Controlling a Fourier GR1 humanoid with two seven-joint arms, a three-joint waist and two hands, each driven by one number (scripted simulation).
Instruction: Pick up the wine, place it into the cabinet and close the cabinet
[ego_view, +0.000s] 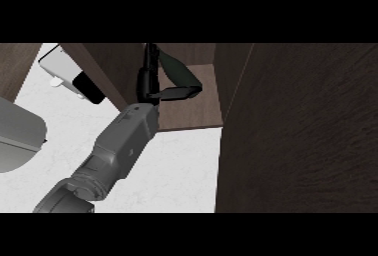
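Note:
The wine bottle (179, 72) is dark green and leans tilted inside the open dark-wood cabinet (199, 112), above its shelf floor. My left hand (171, 93) reaches in from the lower left, its black fingers curled round the bottle's lower part. The grey forearm (122, 145) runs across the white counter up to the cabinet's front edge. The hand hides part of the bottle, so I cannot tell whether it stands on the shelf. The cabinet's door (303, 130) is swung open and fills the right side of the view. My right hand does not show.
A white and black appliance (68, 75) stands on the counter left of the cabinet. A grey rounded vessel (16, 140) sits at the left edge. White marbled counter (181, 170) lies between my forearm and the door.

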